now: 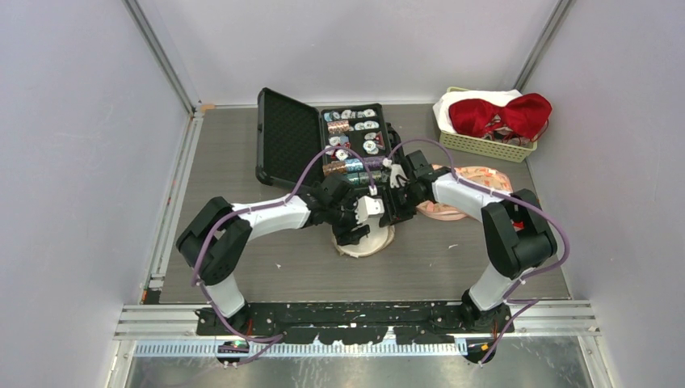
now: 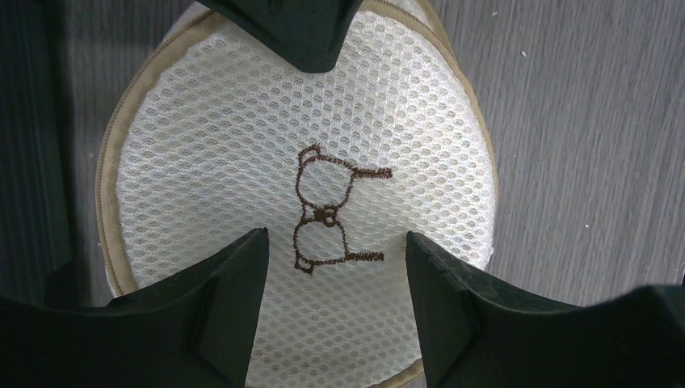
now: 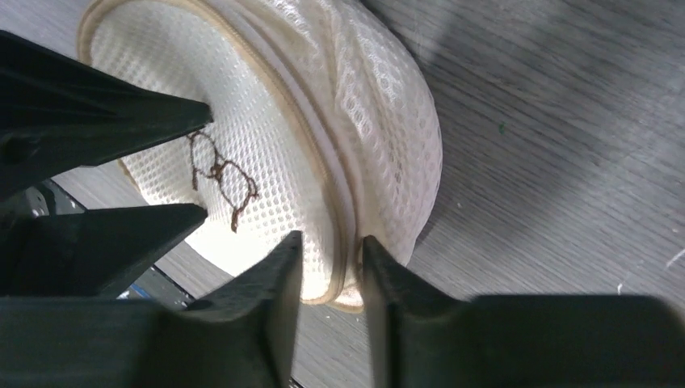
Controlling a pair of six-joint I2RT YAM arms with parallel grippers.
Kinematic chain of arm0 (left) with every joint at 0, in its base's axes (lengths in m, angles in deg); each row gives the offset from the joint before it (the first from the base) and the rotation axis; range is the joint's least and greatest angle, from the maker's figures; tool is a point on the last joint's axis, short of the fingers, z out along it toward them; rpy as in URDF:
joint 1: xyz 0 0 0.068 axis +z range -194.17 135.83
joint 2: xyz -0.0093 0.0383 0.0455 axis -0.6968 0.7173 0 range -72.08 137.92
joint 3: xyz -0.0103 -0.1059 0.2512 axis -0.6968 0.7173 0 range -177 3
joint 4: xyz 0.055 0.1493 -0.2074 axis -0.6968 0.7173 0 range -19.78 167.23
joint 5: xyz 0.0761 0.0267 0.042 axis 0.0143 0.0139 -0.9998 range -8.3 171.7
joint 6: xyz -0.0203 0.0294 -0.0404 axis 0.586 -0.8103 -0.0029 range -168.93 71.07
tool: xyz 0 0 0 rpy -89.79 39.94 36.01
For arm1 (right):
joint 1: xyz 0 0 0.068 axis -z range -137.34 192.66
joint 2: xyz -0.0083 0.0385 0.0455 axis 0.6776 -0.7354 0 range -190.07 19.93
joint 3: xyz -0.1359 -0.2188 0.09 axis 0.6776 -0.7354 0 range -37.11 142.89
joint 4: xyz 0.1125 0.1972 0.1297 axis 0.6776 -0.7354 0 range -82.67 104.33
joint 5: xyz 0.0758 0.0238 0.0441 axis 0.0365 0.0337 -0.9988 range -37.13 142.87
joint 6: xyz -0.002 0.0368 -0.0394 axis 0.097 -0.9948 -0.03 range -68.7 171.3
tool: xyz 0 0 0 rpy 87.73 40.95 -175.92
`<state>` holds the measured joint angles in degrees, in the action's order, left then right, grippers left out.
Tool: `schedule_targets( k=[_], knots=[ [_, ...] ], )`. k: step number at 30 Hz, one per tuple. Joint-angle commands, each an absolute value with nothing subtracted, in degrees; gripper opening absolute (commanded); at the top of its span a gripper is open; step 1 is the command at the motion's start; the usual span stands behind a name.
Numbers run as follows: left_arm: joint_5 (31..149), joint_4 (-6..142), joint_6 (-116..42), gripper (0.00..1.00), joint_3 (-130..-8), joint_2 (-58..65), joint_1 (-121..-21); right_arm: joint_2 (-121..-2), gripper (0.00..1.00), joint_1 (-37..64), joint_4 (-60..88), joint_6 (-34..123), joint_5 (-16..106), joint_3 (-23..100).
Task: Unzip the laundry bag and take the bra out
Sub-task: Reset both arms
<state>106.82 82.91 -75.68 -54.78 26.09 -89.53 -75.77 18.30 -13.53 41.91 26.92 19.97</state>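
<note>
Open case (image 1: 289, 144) just behind laundry bag (image 1: 374, 241) blocks far side; table (image 1: 420, 271) free in front of bag.

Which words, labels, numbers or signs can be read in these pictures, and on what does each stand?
Readable words or numbers: none.
Sign, no letters: a brown embroidered bra outline on the white mesh laundry bag.
Too small to read: any print on the small items in the open black case.
</note>
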Motion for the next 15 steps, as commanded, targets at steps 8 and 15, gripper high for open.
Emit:
schedule_targets(
  k=[8, 15],
  knots=[
    [114.1, 101.1, -73.9, 0.62, -59.6, 28.5, -89.7, -65.7, 0.77, 21.2, -23.2, 49.7, 27.7, 25.0],
    [110.2, 107.0, -72.1, 0.69, -63.8, 26.9, -89.7, -59.2, 1.00, 23.4, -26.5, 52.6, 27.6, 25.8]
  ],
)
